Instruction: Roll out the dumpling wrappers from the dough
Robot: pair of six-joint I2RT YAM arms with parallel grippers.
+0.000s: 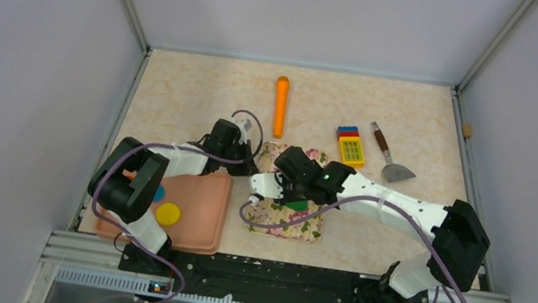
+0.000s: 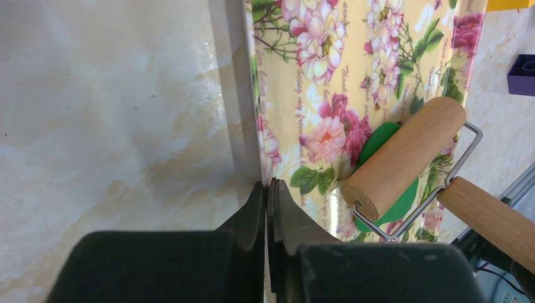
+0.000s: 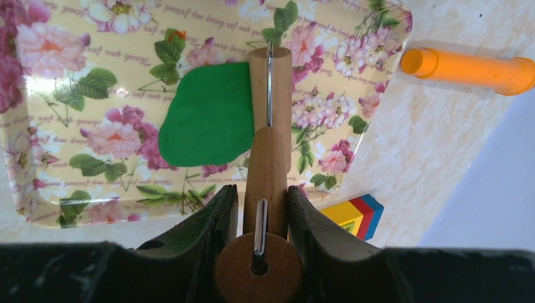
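Pale, stony-looking worktop (image 1: 194,92) sits between plain grey walls. On it, the right claw (image 3: 262,199) is pinching the wooden handle of a rolling pin (image 3: 270,88), squeezing it from both sides. The roller part sticks out past the claw. In the right wrist view its long side runs straight away from the claw. The roller hovers above the right edge of the dough (image 3: 205,117). The dough is a flat green piece with a wavy edge, and nearly all of it lies to the left of the roller in that view. It sits on a flowery mat (image 3: 94,95). So I think the pin has to roll sideways, to that left, to go over the dough and make it thinner.

The left claw (image 2: 270,192) is pressed together. Its tip is right at the edge of the mat, near the dough but not touching it. I cannot tell if it is holding the mat down. The right arm is the one at the dough.

Farther out, a pink tray (image 1: 204,214) lies by the left arm with a yellow wrapper (image 1: 167,213) and a blue wrapper (image 1: 159,194) on it. An orange stick (image 1: 280,105), some toy blocks (image 1: 350,145) and a scraper (image 1: 392,168) lie behind the mat.
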